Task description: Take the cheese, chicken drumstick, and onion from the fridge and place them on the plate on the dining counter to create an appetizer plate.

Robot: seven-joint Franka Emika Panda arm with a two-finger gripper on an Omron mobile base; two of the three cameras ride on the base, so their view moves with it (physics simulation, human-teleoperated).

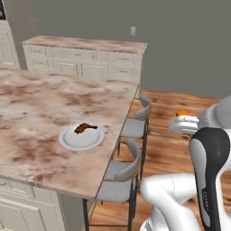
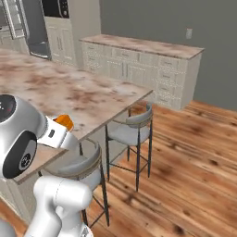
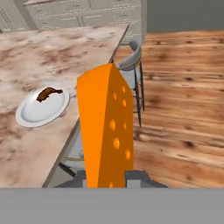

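With the gripper (image 3: 106,177) pinching the cheese (image 3: 106,131) out over the floor beside the stools (image 1: 131,126), carry it across the counter's (image 1: 36,103) long edge and lower it onto bare plate (image 1: 81,140), beside the drumstick (image 1: 84,128), before releasing.

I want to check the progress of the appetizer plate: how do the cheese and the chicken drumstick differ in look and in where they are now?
The cheese is a bright orange wedge with holes; the chicken drumstick is dark reddish-brown and elongated. The cheese is clamped in the gripper, off the counter edge above the stools; the drumstick already lies on the plate. The cheese stands upright, the drumstick lies flat. Both are small foods for this plate.
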